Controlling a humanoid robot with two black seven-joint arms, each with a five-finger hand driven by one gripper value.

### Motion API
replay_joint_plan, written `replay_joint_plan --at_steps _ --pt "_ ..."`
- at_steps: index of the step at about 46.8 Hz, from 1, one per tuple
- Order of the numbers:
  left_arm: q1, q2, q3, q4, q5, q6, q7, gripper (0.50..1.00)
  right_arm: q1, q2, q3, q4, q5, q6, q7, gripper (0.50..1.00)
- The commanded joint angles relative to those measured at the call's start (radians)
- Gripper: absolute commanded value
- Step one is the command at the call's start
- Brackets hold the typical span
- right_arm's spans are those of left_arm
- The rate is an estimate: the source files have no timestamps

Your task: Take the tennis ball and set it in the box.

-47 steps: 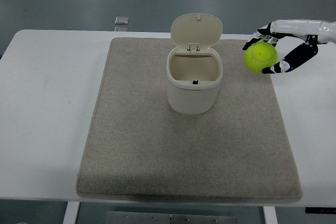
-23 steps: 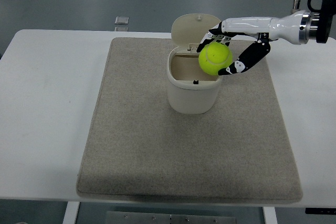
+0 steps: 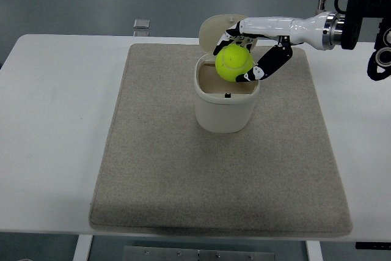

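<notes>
From the head view: right hand [image 3: 239,59], reaching in from the desk's [image 3: 55,102] right edge, closed around the tennis ball [image 3: 233,64], fingers above and thumb beneath, held just over the open mouth of the cream box [image 3: 225,105] with its lid [image 3: 223,33] tipped back, toward the far middle of the grey mat [image 3: 183,169]; left hand nowhere in sight. Placing step in hand, transport seemingly all but done: next, probably only a slight lowering toward the opening's centre, then a loosening of the fingers so that the ball drops inside clear of the rim.
</notes>
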Motion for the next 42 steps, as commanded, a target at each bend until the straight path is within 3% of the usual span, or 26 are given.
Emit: replay_joint_plan --at_steps 1,5,7,18,37,42 --pt "0.001 0.000 0.000 0.000 0.000 0.000 0.000 0.996 -0.003 0.005 0.001 0.000 0.000 -0.002 -0.003 0.500" --pt "-0.001 0.000 0.000 0.000 0.000 0.000 0.000 0.996 -0.008 0.016 0.001 -0.001 0.000 -0.025 -0.003 0.500" --pt "0.001 0.000 0.000 0.000 0.000 0.000 0.000 0.996 -0.011 0.017 -0.001 -0.001 0.000 -0.040 -0.003 0.568" --pt "-0.001 0.000 0.000 0.000 0.000 0.000 0.000 0.996 -0.021 0.019 -0.007 -0.001 0.000 -0.052 -0.003 0.692" --pt "0.001 0.000 0.000 0.000 0.000 0.000 0.000 0.996 -0.043 0.022 -0.013 -0.001 -0.001 -0.051 -0.003 0.758" --pt "-0.001 0.000 0.000 0.000 0.000 0.000 0.000 0.996 -0.049 0.022 -0.010 -0.003 -0.001 -0.051 -0.003 0.801"
